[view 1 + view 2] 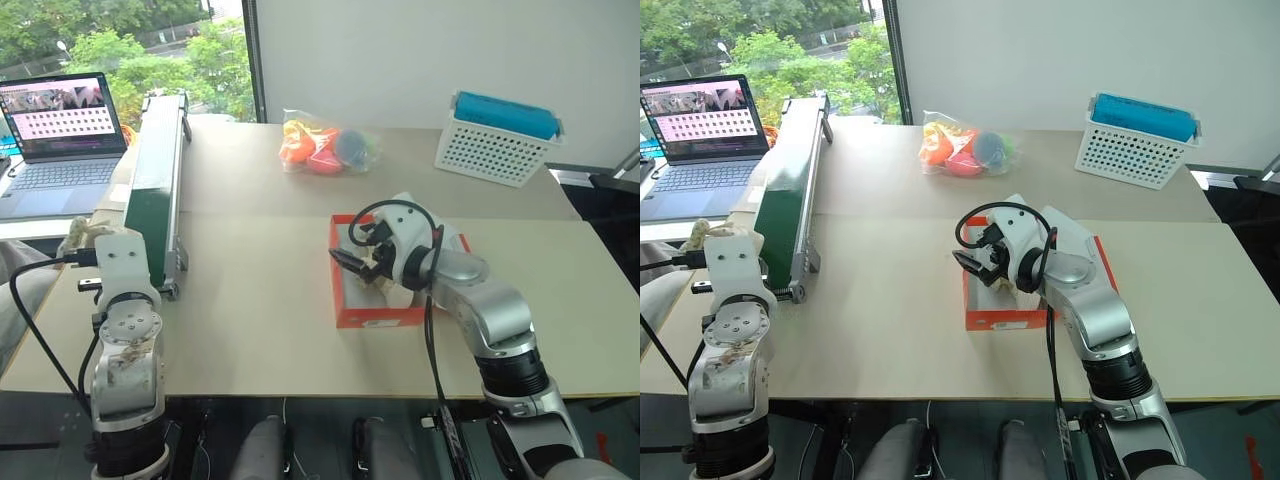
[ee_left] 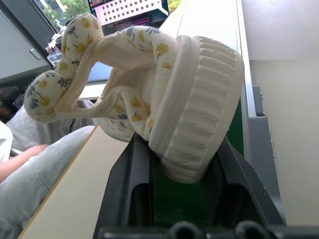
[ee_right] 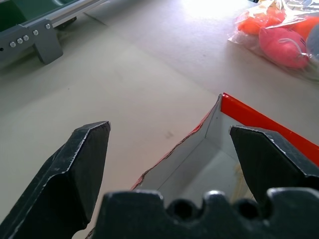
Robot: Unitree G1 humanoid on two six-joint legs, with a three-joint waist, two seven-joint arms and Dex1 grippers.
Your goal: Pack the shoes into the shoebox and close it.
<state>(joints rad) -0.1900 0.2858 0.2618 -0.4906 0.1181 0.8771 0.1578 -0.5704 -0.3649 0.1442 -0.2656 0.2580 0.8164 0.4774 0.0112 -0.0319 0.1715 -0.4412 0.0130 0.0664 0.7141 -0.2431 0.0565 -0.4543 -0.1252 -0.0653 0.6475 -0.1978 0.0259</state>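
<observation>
A cream shoe (image 2: 164, 94) with a ribbed sole and flower-print lining sits clamped between the black fingers (image 2: 124, 189) of my left gripper (image 2: 182, 169). It is held in the air at the table's left edge (image 1: 85, 235), beside the green conveyor. The orange-red shoebox (image 1: 380, 316) lies open in the middle of the table, with white paper (image 1: 408, 208) rising from it. My right gripper (image 1: 352, 256) hovers open over the box's left side with nothing between its fingers. Something cream (image 1: 385, 287) lies inside the box under that gripper.
A green conveyor (image 1: 155, 190) runs along the left side, with a laptop (image 1: 60, 130) beyond it. A bag of colourful balls (image 1: 325, 148) and a white perforated basket (image 1: 495, 152) stand at the back. A person's grey-trousered leg (image 2: 35, 174) is beside the left edge.
</observation>
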